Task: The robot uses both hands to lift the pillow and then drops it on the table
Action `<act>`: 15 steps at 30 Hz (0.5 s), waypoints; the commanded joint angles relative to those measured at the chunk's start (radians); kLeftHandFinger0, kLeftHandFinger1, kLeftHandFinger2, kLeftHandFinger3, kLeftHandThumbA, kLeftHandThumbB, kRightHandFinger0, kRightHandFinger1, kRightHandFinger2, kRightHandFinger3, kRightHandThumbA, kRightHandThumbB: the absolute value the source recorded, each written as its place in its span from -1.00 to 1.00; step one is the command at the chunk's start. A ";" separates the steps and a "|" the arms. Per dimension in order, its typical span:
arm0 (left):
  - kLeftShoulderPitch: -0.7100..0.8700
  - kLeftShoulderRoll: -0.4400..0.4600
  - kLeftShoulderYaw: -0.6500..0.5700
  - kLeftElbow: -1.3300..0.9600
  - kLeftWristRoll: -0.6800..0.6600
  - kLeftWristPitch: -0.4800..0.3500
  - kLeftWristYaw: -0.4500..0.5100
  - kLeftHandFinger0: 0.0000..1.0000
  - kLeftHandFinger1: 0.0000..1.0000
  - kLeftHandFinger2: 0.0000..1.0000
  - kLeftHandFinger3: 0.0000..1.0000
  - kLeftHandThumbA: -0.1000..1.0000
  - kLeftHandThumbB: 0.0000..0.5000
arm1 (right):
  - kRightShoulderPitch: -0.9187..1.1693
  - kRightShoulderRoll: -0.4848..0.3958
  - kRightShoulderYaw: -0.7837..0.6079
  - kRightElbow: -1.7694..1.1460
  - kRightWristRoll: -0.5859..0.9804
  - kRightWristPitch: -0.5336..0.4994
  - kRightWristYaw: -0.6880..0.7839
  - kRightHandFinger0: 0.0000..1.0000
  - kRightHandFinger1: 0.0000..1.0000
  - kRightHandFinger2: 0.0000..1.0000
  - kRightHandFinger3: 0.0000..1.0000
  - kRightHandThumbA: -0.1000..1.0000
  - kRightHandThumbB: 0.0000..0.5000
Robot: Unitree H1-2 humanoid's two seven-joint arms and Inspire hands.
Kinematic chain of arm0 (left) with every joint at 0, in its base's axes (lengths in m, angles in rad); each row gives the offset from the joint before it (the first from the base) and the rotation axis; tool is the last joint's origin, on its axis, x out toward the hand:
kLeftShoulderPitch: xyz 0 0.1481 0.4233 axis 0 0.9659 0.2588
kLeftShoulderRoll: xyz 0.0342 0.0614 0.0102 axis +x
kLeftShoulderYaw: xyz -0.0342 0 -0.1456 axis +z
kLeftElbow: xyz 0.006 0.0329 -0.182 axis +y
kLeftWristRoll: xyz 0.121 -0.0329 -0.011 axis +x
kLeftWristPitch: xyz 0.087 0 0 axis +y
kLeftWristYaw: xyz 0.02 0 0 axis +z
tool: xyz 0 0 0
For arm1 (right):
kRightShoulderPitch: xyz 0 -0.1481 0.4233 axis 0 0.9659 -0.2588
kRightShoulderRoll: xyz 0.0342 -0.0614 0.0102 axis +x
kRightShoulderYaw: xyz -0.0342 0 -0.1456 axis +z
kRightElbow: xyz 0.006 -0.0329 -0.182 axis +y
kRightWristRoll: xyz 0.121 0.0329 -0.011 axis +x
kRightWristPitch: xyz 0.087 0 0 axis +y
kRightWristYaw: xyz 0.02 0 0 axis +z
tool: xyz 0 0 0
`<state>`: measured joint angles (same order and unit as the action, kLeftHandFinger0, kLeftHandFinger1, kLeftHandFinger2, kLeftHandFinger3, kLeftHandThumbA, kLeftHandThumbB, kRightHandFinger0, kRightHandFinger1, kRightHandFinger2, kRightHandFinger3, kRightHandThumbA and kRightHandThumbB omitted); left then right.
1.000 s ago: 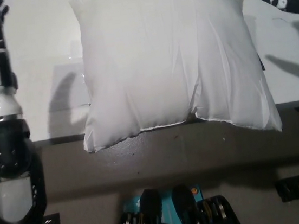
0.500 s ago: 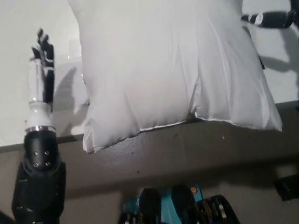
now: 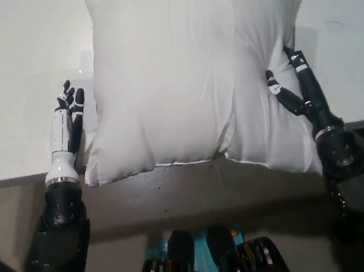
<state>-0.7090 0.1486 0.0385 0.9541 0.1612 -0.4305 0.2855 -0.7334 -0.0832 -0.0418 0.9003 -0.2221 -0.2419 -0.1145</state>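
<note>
Pillow position decides the coming squeeze: the plump white fabric pillow lies on the white counter, filling the upper middle of the frame, its long axis running from the top edge down to the counter's near edge, where its lower corners hang slightly over. It sits between the two hands, so each must press inward toward the frame's centre.

At the middle left, the white left hand stands just beside the pillow's lower left side, palm turned toward it, fingers spread and pointing up the frame; whether it touches the fabric I cannot tell. It holds nothing.

At the middle right, the black right hand lies against the pillow's right flank, fingers extended and apart, seemingly pressing into the fabric, which bulges around them. It has no closed grip either.

The right hand looks nearer to contact; I judge the lift has not begun.
</note>
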 commanded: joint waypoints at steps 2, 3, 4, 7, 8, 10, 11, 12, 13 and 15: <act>-0.033 -0.097 0.040 -0.020 -0.139 -0.040 -0.083 1.00 1.00 1.00 1.00 1.00 -0.77 | -0.020 0.101 -0.002 0.092 0.106 -0.041 0.079 1.00 1.00 1.00 1.00 1.00 0.28; -0.034 -0.113 0.043 -0.021 -0.140 -0.040 -0.085 1.00 1.00 1.00 1.00 1.00 -0.79 | -0.026 0.111 -0.005 0.091 0.123 -0.044 0.091 1.00 1.00 1.00 1.00 1.00 0.32; -0.034 -0.124 0.044 -0.021 -0.140 -0.040 -0.083 1.00 1.00 1.00 1.00 1.00 -0.79 | -0.028 0.117 -0.008 0.088 0.137 -0.047 0.104 1.00 1.00 1.00 1.00 1.00 0.33; -0.039 -0.195 0.036 -0.029 -0.150 -0.038 -0.089 1.00 1.00 1.00 1.00 1.00 -0.83 | -0.057 0.159 -0.010 0.044 0.173 -0.030 0.112 1.00 1.00 1.00 1.00 1.00 0.35; -0.041 -0.207 0.033 -0.030 -0.153 -0.038 -0.091 1.00 1.00 1.00 1.00 1.00 -0.82 | -0.062 0.162 -0.006 0.036 0.172 -0.024 0.107 1.00 1.00 1.00 1.00 1.00 0.37; -0.039 -0.241 0.027 -0.044 -0.160 -0.038 -0.095 1.00 1.00 1.00 1.00 1.00 -0.74 | -0.069 0.164 -0.004 0.017 0.183 -0.017 0.110 1.00 1.00 1.00 1.00 1.00 0.45; -0.035 -0.259 0.020 -0.058 -0.159 -0.039 -0.091 1.00 1.00 1.00 1.00 1.00 -0.65 | -0.066 0.163 -0.002 0.001 0.191 -0.011 0.111 1.00 1.00 1.00 1.00 1.00 0.44; -0.033 -0.275 0.012 -0.080 -0.157 -0.039 -0.090 1.00 1.00 1.00 1.00 1.00 -0.58 | -0.072 0.161 -0.011 -0.001 0.215 -0.010 0.122 1.00 1.00 1.00 1.00 1.00 0.53; -0.033 -0.278 0.009 -0.085 -0.158 -0.039 -0.091 1.00 1.00 1.00 1.00 1.00 -0.58 | -0.075 0.160 -0.013 0.001 0.224 -0.010 0.125 1.00 1.00 1.00 1.00 1.00 0.54; -0.026 -0.298 -0.004 -0.117 -0.144 -0.039 -0.077 1.00 1.00 1.00 1.00 1.00 -0.64 | -0.080 0.159 -0.019 0.002 0.246 -0.007 0.128 1.00 1.00 1.00 1.00 1.00 0.53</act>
<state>-0.6996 -0.0571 0.0887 0.8969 0.0103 -0.4499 0.2575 -0.7618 0.0022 -0.0828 0.9164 -0.0415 -0.2730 -0.1033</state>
